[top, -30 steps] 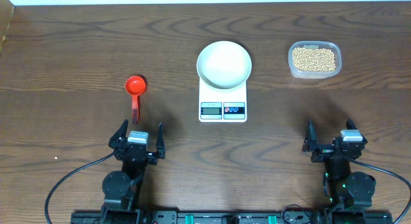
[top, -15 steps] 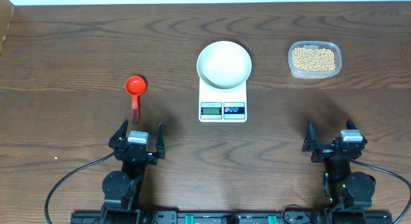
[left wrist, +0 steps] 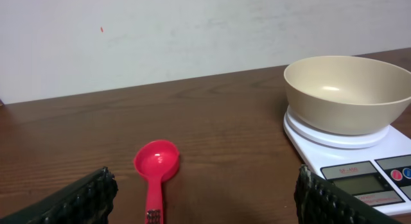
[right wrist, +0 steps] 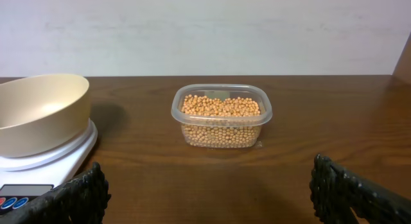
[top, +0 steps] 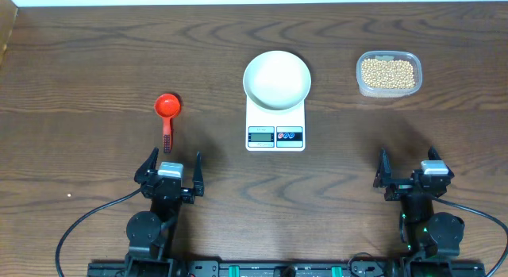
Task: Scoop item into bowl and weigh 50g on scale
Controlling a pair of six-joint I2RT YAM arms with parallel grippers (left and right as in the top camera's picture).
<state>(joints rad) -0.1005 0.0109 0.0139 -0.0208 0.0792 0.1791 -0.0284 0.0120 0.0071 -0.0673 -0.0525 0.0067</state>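
Observation:
The white bowl [top: 276, 78] [left wrist: 347, 92] [right wrist: 40, 112] stands empty on the white scale [top: 275, 128] [left wrist: 372, 163] [right wrist: 45, 166] at the table's middle. Tan beans [top: 387, 72] [right wrist: 221, 118] fill a clear plastic tub [top: 388, 74] [right wrist: 221, 115] at the back right. A red scoop [top: 167, 112] [left wrist: 156, 169] lies on the table left of the scale, handle toward me. My left gripper [top: 170, 167] [left wrist: 204, 208] stands open near the front edge, just short of the scoop's handle. Open too, my right gripper [top: 409, 167] [right wrist: 210, 198] rests at the front right, well short of the tub, nothing between its fingers.
Dark wooden table [top: 79, 71] with a pale wall behind it. Bare wood lies between both grippers and the objects.

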